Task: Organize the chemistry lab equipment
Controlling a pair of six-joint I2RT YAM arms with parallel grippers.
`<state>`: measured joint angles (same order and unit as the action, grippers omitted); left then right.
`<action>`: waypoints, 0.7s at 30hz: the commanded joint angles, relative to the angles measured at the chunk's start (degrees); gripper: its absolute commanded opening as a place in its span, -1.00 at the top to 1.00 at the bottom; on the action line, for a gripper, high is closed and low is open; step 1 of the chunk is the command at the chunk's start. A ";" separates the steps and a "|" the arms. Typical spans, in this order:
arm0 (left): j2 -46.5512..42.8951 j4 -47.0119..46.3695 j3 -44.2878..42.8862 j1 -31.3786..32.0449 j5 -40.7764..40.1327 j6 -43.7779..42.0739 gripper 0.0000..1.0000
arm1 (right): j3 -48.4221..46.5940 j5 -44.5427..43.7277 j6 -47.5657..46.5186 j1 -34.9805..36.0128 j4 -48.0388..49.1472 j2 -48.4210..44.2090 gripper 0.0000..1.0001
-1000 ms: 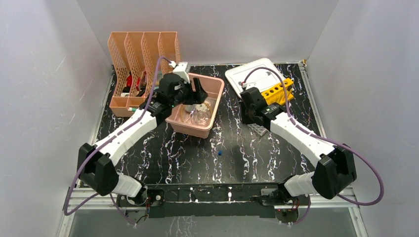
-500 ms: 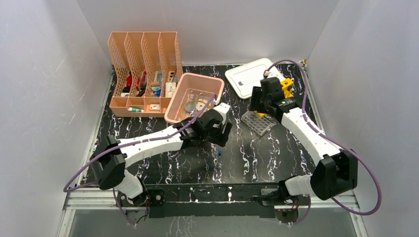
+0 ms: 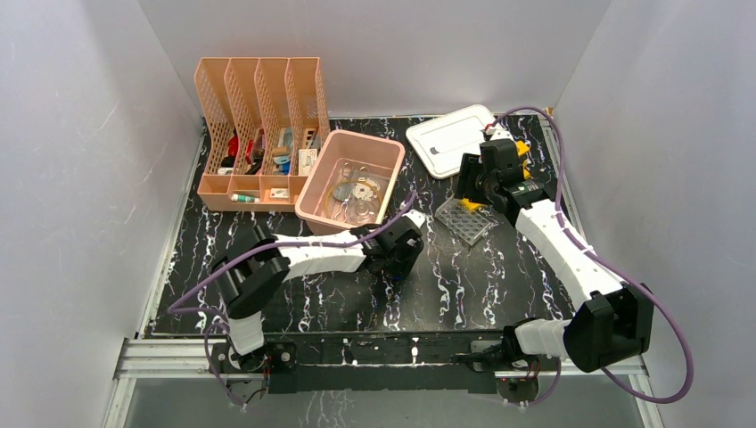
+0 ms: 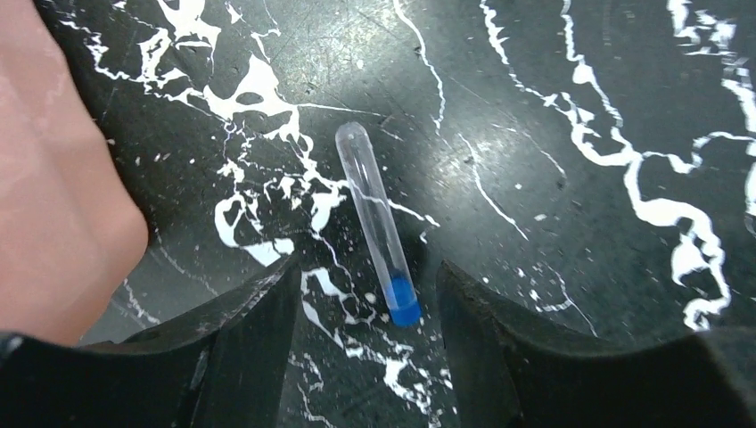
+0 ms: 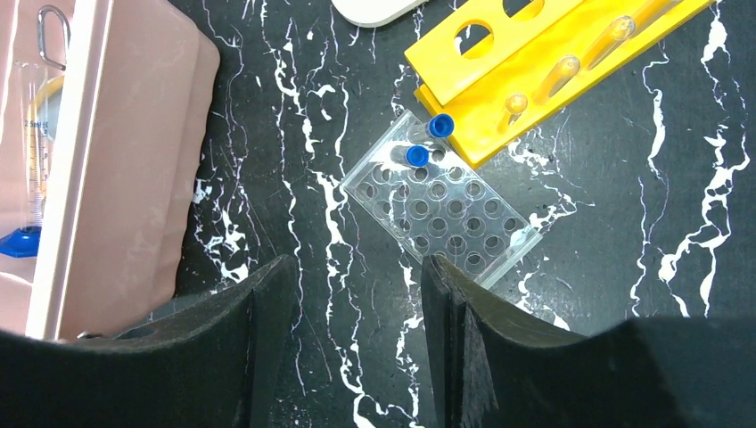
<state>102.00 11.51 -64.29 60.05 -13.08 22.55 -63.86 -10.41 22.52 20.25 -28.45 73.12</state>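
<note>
The left arm has swung off the pink tub point(image 3: 308, 194) and dropped to the bare table point(image 3: 499, 285) in front of it, while the right arm has pulled back from the clear rack point(image 3: 465, 223) toward the rear of the table, and its jaws have parted.

The left gripper point(image 4: 367, 278) stands open and low, its 2 fingers on either side of a small clear tube point(image 4: 377, 230) without touching it. The tube lies flat on the black marbled surface, blue cap nearest the fingers and rounded end pointing away. Only the left wrist view shows it; from above, the left gripper point(image 3: 398, 259) covers that spot.

The right gripper point(image 5: 357, 276) is also open and holds nothing. It hangs above the clear rack point(image 5: 455, 209), where 2 blue-capped tubes point(image 5: 416, 155) stand in wells at the corner touching the yellow rack point(image 5: 499, 67). The yellow rack holds at least 4 clear tubes point(image 5: 566, 67). The overhead view shows little of this, since the right arm hides most of the yellow rack.

The right wrist view also catches a graduated cylinder point(image 5: 31, 134) in the tub. The overhead view alone shows most of the white lid point(image 3: 446, 143) and the peach file holder point(image 3: 258, 98) at the back.
</note>
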 commanded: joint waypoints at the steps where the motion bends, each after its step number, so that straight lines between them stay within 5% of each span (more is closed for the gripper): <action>1: 2.62 0.54 -3.16 -0.46 -0.52 -0.21 -0.07 | -0.11 0.06 -0.68 -0.47 2.08 -1.69 -0.28; 13: 4.22 -0.17 -2.77 -0.45 2.29 0.54 0.45 | 0.02 -0.03 -0.97 -0.56 2.14 -1.77 -0.28; 21: 1.91 -1.81 -3.50 -0.56 3.94 1.25 0.57 | 0.13 -0.03 -1.08 -0.56 1.91 -2.44 -0.29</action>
<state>106.83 10.66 -66.50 59.59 -11.49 22.98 -63.86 -10.33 22.24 19.92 -28.45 73.08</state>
